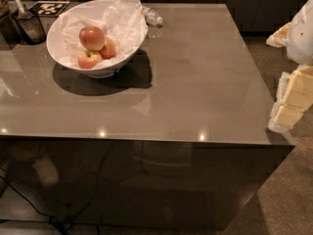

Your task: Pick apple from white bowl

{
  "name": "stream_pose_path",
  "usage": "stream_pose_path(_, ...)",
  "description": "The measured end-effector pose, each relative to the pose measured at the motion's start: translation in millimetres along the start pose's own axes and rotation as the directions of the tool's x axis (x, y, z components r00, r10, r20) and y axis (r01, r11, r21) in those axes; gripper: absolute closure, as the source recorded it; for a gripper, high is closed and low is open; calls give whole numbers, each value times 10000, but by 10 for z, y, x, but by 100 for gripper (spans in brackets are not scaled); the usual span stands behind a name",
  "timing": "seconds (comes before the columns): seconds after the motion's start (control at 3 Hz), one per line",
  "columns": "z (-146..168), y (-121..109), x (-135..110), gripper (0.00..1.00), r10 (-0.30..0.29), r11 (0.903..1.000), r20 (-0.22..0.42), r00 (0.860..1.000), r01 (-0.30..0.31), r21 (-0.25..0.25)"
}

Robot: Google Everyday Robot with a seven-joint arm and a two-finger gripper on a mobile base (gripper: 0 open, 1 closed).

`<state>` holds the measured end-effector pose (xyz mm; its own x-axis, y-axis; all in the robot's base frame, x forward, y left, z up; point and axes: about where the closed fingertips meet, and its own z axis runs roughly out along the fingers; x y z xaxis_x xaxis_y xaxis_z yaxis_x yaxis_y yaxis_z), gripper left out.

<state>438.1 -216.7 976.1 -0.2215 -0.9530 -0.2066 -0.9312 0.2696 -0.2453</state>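
The white bowl (55, 47) stands at the far left of the glossy grey table (205, 87), lined with crumpled white paper (124, 14). Three apples lie in it. The apple (92, 37), largest and mostly red, sits on top toward the back. A smaller orange-red apple (109, 49) is to its right and a smaller yellow-red apple (88, 59) is in front. My gripper (292, 99), white and pale yellow, hangs at the right edge of the view beside the table's right side, far from the bowl and holding nothing that I can see.
A clear plastic bottle (152, 17) lies behind the bowl on its right. A dark container with a utensil (27, 24) and a black-and-white marker card (49, 7) sit at the far left corner. Carpet floor (288, 190) lies to the right of the table.
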Motion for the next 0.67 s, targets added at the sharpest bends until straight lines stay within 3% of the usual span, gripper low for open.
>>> stream_pose_path(0.67,-33,-28,-83,0,-43,9999,-172,9998,45,112)
